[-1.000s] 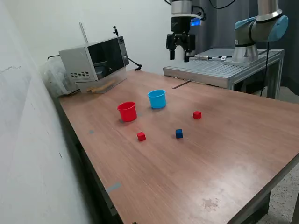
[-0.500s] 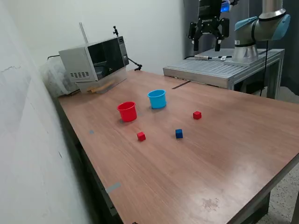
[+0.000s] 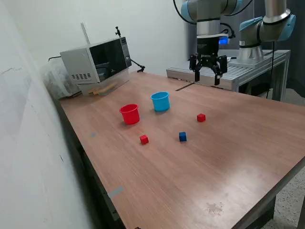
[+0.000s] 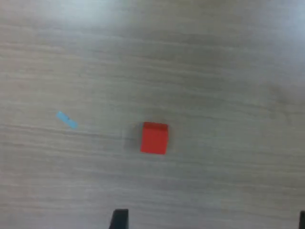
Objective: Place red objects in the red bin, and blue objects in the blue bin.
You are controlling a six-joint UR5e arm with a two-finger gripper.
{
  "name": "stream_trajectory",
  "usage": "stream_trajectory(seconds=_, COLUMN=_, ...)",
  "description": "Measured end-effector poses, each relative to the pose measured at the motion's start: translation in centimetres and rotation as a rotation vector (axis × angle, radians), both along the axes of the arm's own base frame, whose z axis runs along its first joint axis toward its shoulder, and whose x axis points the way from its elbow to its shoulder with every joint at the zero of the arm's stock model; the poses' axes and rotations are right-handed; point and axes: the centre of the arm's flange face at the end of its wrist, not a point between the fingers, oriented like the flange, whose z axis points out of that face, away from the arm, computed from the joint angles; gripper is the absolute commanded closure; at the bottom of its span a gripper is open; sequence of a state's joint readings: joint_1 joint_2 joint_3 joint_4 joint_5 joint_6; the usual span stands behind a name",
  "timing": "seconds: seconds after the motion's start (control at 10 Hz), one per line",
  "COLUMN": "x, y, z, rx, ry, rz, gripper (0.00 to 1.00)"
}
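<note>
No readable text, labels or numbers anywhere, microwave (image 3: 97, 63) panel too small to make out

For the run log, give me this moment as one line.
gripper: open, empty, above table | red cube: below wrist camera, untouched | red cup, blue cup: upright

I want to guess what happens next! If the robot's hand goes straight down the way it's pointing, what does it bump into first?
Probably the red cube. The open hand points down at the table, and its wrist camera shows that cube almost straight below, with nothing between.
</note>
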State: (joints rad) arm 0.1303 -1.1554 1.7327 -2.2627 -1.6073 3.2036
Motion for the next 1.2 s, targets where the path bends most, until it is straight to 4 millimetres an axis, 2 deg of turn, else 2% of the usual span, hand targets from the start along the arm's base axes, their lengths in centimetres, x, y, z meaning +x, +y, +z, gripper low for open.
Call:
stream_trajectory(seconds=0.2, x=-2.4, y=3.0, z=-3.9, rx=0.003, ry=-0.026, rz=-0.053, gripper=0.0)
stream_trajectory(seconds=0.4, x=-3.5, y=4.8, z=-7.0, rx=0.005, ry=-0.049, rz=-0.084, gripper=0.0)
stream_trajectory(seconds=0.6, x=-3.5, y=4.8, z=-8.1, rx=0.005, ry=-0.056, rz=-0.086, gripper=0.0)
stream_trajectory(seconds=0.9, x=-2.8, y=3.4, z=-8.8, rx=0.007, ry=-0.066, rz=-0.065, gripper=0.0)
stream_trajectory(seconds=1.2, x=-2.3, y=3.2, z=-9.8, rx=0.008, ry=-0.085, rz=-0.061, gripper=0.0)
